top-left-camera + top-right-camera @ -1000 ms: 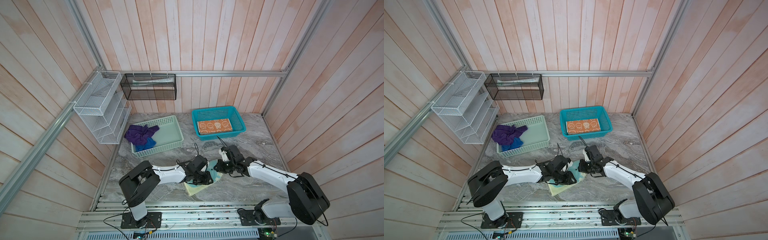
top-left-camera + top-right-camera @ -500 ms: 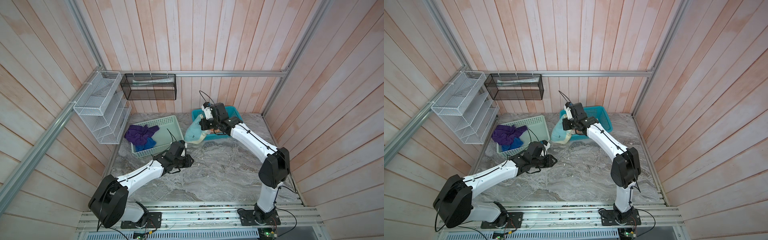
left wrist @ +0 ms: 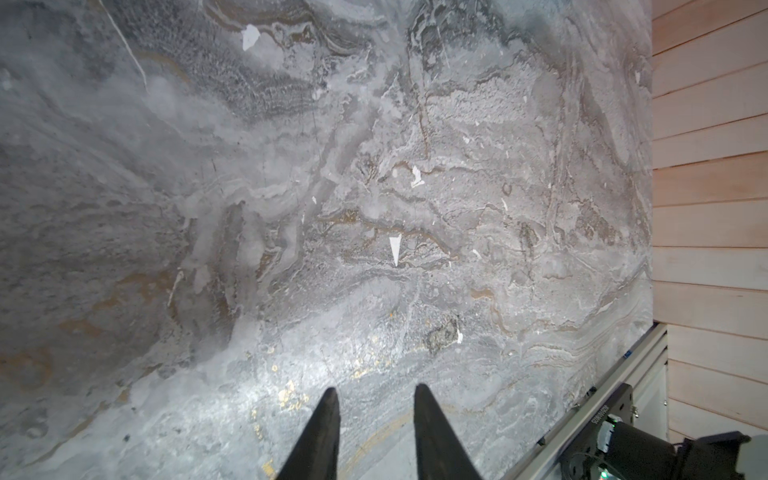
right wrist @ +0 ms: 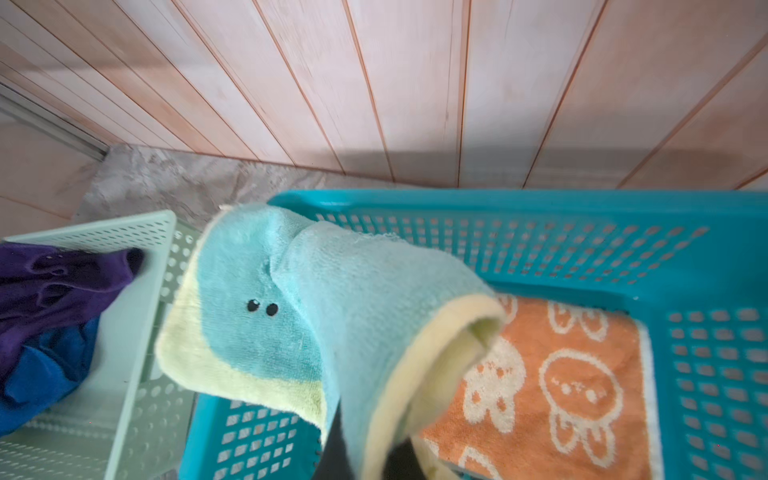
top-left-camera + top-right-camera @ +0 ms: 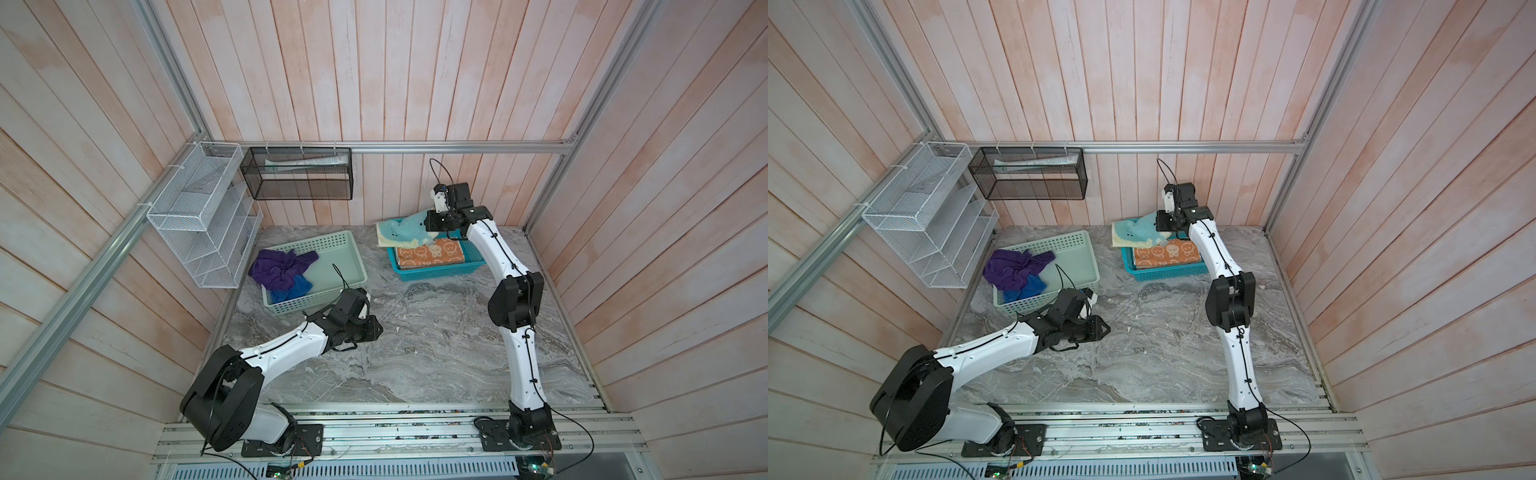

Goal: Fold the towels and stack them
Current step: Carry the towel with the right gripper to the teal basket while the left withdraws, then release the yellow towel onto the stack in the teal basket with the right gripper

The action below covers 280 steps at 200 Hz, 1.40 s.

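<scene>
Above the left end of the teal plastic lattice basket (image 5: 440, 272), at the back right of the grey marble tabletop (image 5: 436, 340), the right gripper (image 5: 431, 226) is clenched on the teal terry towel with pale-yellow border (image 5: 405, 232). Same in both top views (image 5: 1138, 232). The towel is folded and bunched, lifted off the table. Part of it hangs out past the basket rim toward the mint-green plastic lattice basket (image 5: 316, 299). Can't tell if it touches the rim.

Right wrist view: cloth (image 4: 291, 316) wraps over the right gripper (image 4: 365, 457), with only dark finger bits showing at the frame edge. Two small black dots sit on the teal patch.

The orange-peach terry towel with white cartoon faces (image 5: 428, 257) lies folded flat inside the teal basket (image 4: 498, 232), partly under the hanging towel (image 4: 561, 374).

The plain purple terry towel (image 5: 276, 270) is crumpled at the left end of the mint basket (image 5: 1038, 305). It sits on top of the plain royal blue terry towel (image 5: 293, 289), which is also unfolded.

The left gripper (image 5: 372, 330) is low over bare marble, just in front of the mint basket's near right corner, pointing right. Left wrist view: the left gripper (image 3: 374, 390) is released, black fingers (image 3: 324, 428) parted with nothing between them, marble (image 3: 374, 208) beyond.

On the wall are a white wire tiered rack (image 5: 199, 216) on the left and a black mesh bin (image 5: 297, 178) on the back rail.
</scene>
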{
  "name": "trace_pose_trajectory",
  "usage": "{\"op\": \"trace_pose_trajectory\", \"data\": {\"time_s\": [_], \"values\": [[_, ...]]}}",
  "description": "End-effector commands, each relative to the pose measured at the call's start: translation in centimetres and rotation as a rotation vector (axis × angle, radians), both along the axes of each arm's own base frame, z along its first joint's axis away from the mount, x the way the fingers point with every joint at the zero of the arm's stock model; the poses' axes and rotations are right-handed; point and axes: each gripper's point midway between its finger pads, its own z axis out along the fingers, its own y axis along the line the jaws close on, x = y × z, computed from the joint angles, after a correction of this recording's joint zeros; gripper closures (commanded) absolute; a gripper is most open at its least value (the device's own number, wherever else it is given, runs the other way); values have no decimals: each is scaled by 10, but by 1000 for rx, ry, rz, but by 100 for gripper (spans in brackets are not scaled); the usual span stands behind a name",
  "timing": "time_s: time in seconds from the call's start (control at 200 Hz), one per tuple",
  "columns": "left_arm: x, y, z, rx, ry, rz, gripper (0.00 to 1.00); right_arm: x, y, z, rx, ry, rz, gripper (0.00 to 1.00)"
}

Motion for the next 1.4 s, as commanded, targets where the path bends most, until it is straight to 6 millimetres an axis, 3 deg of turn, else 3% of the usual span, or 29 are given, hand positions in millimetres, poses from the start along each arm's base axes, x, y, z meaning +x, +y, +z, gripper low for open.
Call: {"op": "trace_pose_trajectory", "data": {"time_s": [0.0,0.17,0.34,0.54,0.58,0.62,0.665,0.86,0.925,1.01,1.15,1.295,1.395], "values": [[-1,1,-8,1,5,-21,67,-3,-3,-16,37,70,12,100],[1,4,-15,12,22,-17,67,4,-27,-34,55,117,-11,100],[4,4,-19,15,30,-15,67,-3,-49,-48,63,167,47,100],[9,2,-24,26,41,-20,67,1,-88,-74,-70,207,-1,100],[10,1,-24,30,44,-21,66,3,-96,-74,-111,202,-27,86],[11,1,-24,30,45,-20,65,7,-106,-69,-153,185,-74,65],[12,1,-22,32,43,-19,65,12,-116,-59,-197,153,-121,53],[19,7,-11,74,10,-11,63,18,-136,11,-260,-11,-216,46],[23,12,-4,98,-10,-5,62,13,-134,30,-247,-48,-217,46],[35,25,12,130,-52,12,61,0,-116,56,-253,-107,-166,46],[71,62,55,192,-155,90,58,-30,-78,69,-296,-154,-78,46],[112,123,88,340,-200,203,54,-76,-35,59,-257,-154,-8,46],[136,178,84,483,-164,293,48,-118,-3,46,-202,-163,58,46]]}}
